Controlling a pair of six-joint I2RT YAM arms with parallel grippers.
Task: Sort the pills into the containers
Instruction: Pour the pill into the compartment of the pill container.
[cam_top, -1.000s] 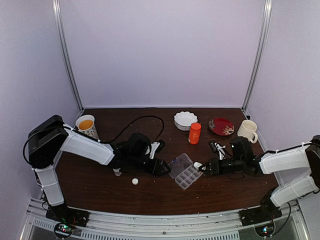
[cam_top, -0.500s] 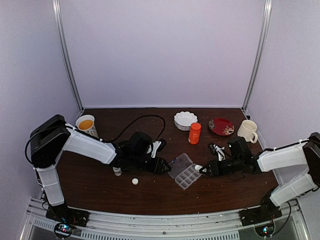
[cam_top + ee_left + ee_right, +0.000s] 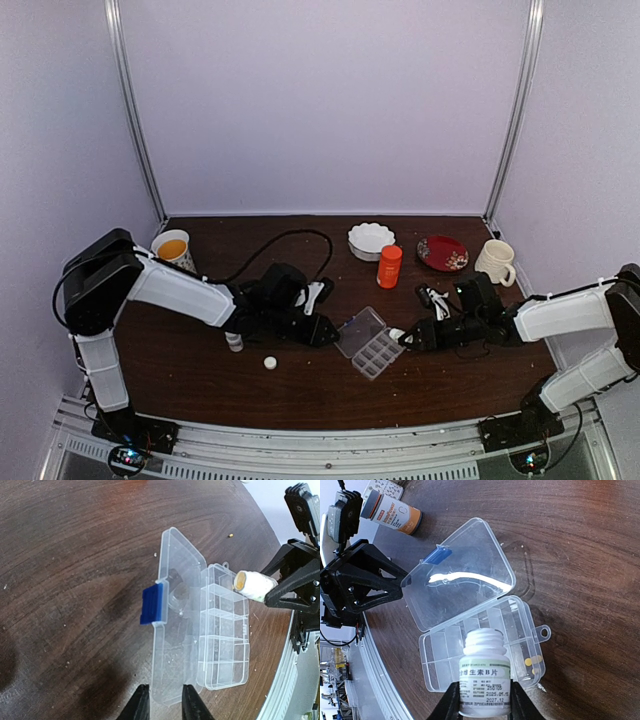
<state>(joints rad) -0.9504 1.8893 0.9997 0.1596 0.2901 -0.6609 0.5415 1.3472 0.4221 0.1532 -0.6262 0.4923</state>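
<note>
1. A dark brown wooden table (image 3: 300, 390) stands enclosed by pale lilac walls.
2. A clear pill box (image 3: 225, 640) lies open at the table's centre, with its lid (image 3: 175, 570) tilted up beside the cells.
3. The right gripper (image 3: 485, 700) clamps a small white bottle (image 3: 484, 672), its uncapped mouth held over the box.
4. A few pale pills (image 3: 534, 660) lie in the end cell by the hang tab.
5. The left gripper (image 3: 162, 707) has its fingers drawn narrow at the lid's end; I cannot tell whether they pinch it.
</note>
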